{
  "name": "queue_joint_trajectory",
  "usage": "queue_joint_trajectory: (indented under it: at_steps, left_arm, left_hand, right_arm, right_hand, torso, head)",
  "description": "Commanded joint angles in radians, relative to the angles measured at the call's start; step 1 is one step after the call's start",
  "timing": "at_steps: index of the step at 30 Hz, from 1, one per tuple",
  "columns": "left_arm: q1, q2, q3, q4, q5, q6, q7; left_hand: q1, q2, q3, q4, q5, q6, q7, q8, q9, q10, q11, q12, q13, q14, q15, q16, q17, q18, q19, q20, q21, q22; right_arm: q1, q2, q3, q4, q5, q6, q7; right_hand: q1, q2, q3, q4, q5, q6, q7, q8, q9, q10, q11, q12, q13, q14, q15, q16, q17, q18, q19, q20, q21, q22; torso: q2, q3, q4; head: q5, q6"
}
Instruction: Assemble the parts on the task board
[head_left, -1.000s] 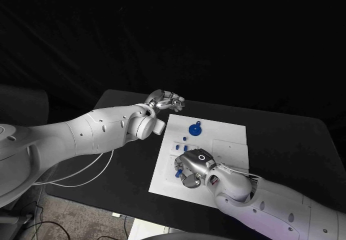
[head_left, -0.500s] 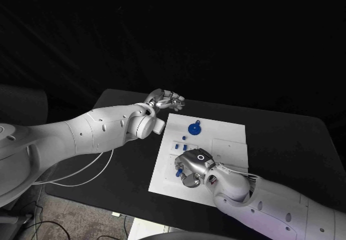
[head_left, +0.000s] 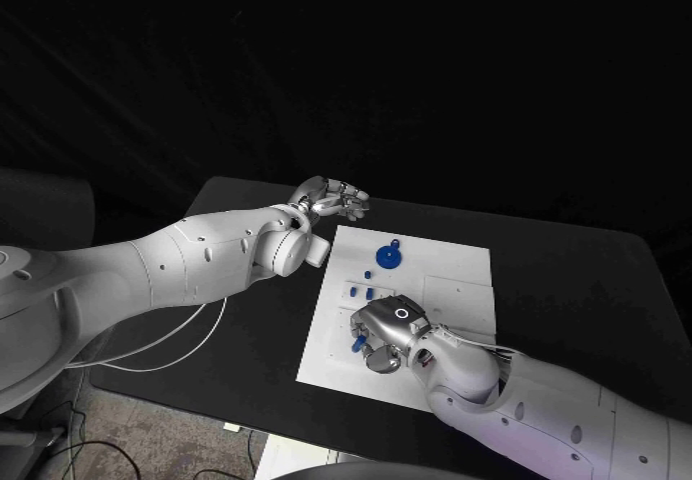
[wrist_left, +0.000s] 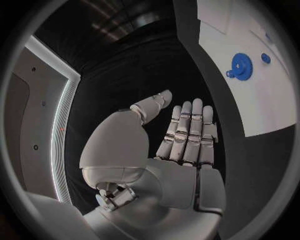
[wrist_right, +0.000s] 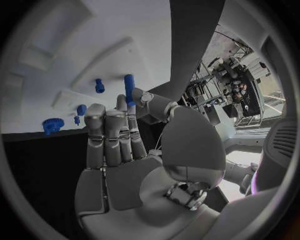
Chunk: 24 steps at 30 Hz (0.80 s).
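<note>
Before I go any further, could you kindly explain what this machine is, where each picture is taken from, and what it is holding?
This is a robot with two white arms, each ending in a silver many-fingered hand, at a black table.

One picture looks down from a camera on the robot's head. The two round ones come from cameras at the wrists, behind each hand, and they bend straight edges.

In the middle of the table lies the white task board. On it are small blue parts: a blue gear near the far end and a few short blue pegs nearer the middle.

The left hand hovers past the board's far corner; its wrist view shows the fingers straight and holding nothing. The right hand is over the board's near part and pinches a blue pin at its fingertips.
</note>
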Motion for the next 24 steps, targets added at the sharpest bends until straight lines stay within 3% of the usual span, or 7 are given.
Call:
queue_joint_trajectory:
  at_steps: [1,9,18,24]
  left_arm:
    - [0.001,0.004,0.001,0.002,0.004,0.014,0.006]
    - [0.001,0.005,0.001,0.002,0.004,0.014,0.006]
    - [0.001,0.006,0.001,0.002,0.004,0.014,0.005]
    - [0.001,0.006,0.001,0.002,0.004,0.014,0.005]
  left_hand:
    - [-0.003,0.004,-0.005,-0.001,-0.006,-0.007,-0.001,0.007,-0.001,-0.008,0.001,0.004,-0.001,-0.005,0.002,-0.006,0.002,0.019,0.005,0.003,-0.006,0.002]
    - [-0.003,0.005,-0.005,-0.002,-0.006,-0.007,-0.001,0.007,-0.001,-0.008,0.001,0.004,-0.001,-0.005,0.002,-0.007,0.003,0.019,0.005,0.003,-0.006,0.002]
    - [-0.003,0.004,-0.005,-0.002,-0.006,-0.007,-0.001,0.007,-0.002,-0.008,0.001,0.004,-0.002,-0.005,0.003,-0.008,0.003,0.019,0.005,0.003,-0.007,0.002]
    - [-0.003,0.004,-0.005,-0.002,-0.006,-0.007,-0.001,0.007,-0.002,-0.008,0.001,0.004,-0.002,-0.005,0.003,-0.008,0.004,0.019,0.005,0.003,-0.007,0.002]
  right_arm:
    - [-0.001,0.008,-0.004,-0.007,-0.018,0.037,-0.002]
    - [-0.001,0.026,-0.037,-0.023,-0.018,0.051,0.002]
    - [-0.002,0.035,-0.045,-0.029,-0.02,0.062,0.003]
    - [-0.002,0.044,-0.051,-0.036,0.013,0.041,0.02]
  right_hand:
    - [0.006,0.002,0.006,0.0,0.002,0.004,-0.001,0.006,0.002,0.023,-0.008,0.004,-0.001,0.003,-0.008,0.001,-0.002,0.1,0.002,-0.007,0.004,0.014]
    - [0.005,0.001,0.006,0.0,0.002,0.003,-0.001,0.006,0.003,0.022,-0.008,0.003,0.001,0.002,-0.007,0.0,-0.002,0.1,0.002,-0.007,0.003,0.014]
    - [0.004,0.001,0.007,0.0,0.002,0.003,-0.001,0.005,0.004,0.02,-0.007,0.003,0.003,0.002,-0.007,-0.001,-0.002,0.1,0.001,-0.007,0.003,0.014]
    - [-0.002,-0.001,0.007,0.002,0.003,-0.002,0.002,0.002,0.005,0.013,-0.005,0.0,0.006,-0.001,-0.005,-0.004,-0.002,0.1,-0.001,-0.006,0.0,0.013]
  torso:
    - [0.0,-0.0003,-0.0003]
    - [0.0,-0.0002,0.0007]
    - [0.0,-0.0006,-0.0004]
    - [0.0,-0.0006,-0.0003]
  head:
    - [0.0,-0.001]
    - [0.0,-0.002]
    - [0.001,-0.005]
    - [0.0,-0.003]
